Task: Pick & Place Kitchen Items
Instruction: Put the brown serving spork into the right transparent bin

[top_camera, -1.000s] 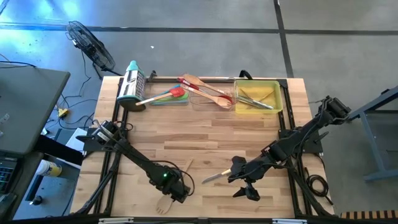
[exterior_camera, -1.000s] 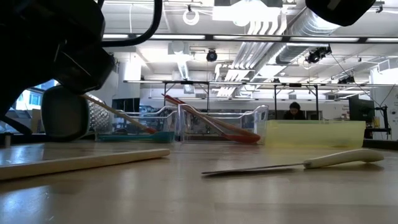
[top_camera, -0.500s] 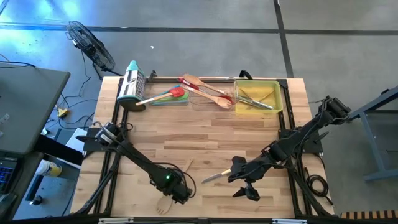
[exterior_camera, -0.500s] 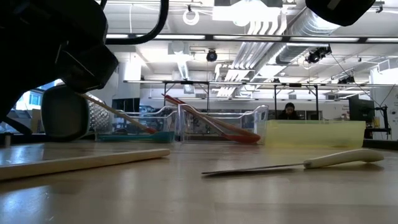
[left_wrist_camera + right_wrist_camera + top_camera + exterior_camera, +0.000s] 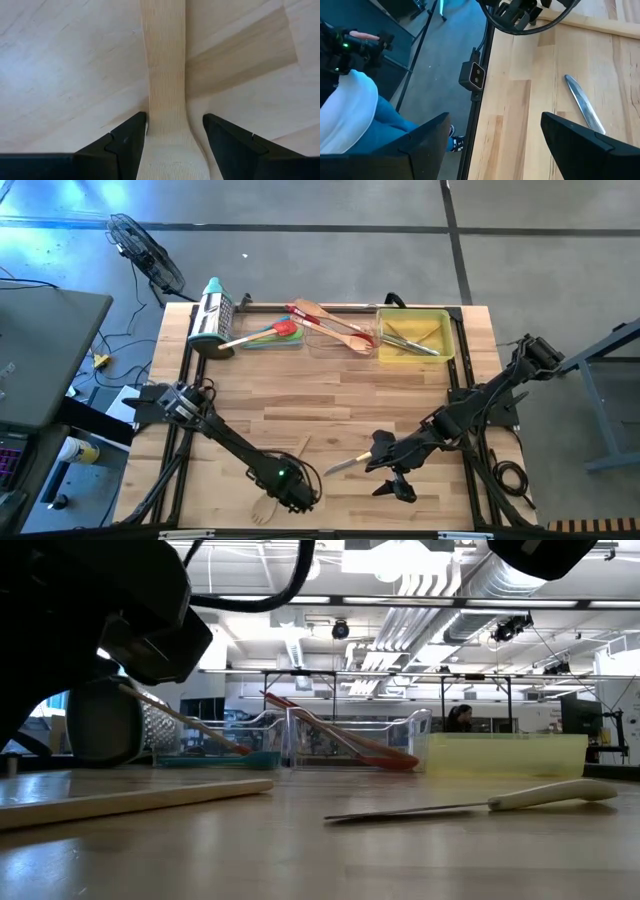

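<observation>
High view, left arm: reaches along the tabletop (image 5: 350, 395) to its near edge; left claw (image 5: 290, 498) sits low over a pale wooden utensil (image 5: 272, 498) lying there, probably lining up a pick.
High view, right arm: stretched in from the right edge; right claw (image 5: 395, 485) hovers near the front, beside a small knife (image 5: 345, 464) that lies loose on the wood.
High view, far side: grater (image 5: 212, 320) at far left; clear trays (image 5: 300, 335) and a yellow tray (image 5: 415, 335) already hold spatulas, spoons and metal pieces, so these look like the drop places.
Low view: knife (image 5: 470, 804) flat at right, wooden utensil handle (image 5: 130, 802) flat at left; dark arm bulk hangs above the left side.
Left wrist view: left claw (image 5: 174, 131) stands half open, one finger on each side of the wooden utensil (image 5: 166, 90), the left one touching or nearly so; nothing is lifted.
Right wrist view: right claw (image 5: 492, 131) spread wide and empty, angled over the tabletop's edge; knife blade (image 5: 582, 102) lies ahead; a person's legs show beyond the edge.
</observation>
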Available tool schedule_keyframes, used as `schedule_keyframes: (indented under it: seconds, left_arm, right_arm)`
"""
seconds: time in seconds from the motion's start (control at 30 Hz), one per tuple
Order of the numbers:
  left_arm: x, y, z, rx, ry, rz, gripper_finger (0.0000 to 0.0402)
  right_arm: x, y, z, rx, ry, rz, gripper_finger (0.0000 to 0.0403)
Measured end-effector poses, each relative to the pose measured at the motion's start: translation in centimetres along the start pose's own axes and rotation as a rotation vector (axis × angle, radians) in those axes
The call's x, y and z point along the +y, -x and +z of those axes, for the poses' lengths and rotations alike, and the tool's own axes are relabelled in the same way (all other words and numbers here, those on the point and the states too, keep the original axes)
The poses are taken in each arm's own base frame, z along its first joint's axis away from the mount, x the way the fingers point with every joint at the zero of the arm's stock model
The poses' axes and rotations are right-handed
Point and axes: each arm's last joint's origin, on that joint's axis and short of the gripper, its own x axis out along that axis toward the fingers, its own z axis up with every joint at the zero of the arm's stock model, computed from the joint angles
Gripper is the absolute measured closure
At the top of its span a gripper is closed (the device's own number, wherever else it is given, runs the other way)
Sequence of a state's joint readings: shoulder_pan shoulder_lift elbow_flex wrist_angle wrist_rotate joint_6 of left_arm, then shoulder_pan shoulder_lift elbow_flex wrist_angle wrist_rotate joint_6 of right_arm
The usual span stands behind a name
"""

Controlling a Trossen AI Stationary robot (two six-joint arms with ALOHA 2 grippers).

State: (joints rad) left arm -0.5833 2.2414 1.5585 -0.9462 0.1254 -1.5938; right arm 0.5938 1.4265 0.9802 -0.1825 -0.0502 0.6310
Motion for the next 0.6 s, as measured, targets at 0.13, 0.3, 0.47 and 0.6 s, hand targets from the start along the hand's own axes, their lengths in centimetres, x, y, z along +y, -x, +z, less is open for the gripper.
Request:
schedule_keyframes:
  seconds: [0.13, 0.3, 0.47, 0.6]
  left_arm:
    - [0.03, 0.00, -0.07, 0.019, 0.001, 0.003, 0.0195]
    - [0.06, -0.05, -0.30, -0.014, 0.000, 0.005, 0.0195]
    - [0.05, -0.05, -0.29, -0.013, 0.002, 0.004, 0.0203]
    - [0.05, -0.16, -0.23, -0.019, 0.033, -0.001, 0.0249]
  right_arm:
    - [0.01, 0.00, 0.02, -0.002, -0.012, 0.002, 0.0098]
    - [0.05, 0.00, -0.01, -0.002, -0.026, 0.003, 0.0098]
    - [0.10, 0.00, 0.00, -0.003, -0.029, 0.006, 0.0098]
    - [0.10, 0.00, 0.00, -0.004, -0.029, 0.006, 0.0098]
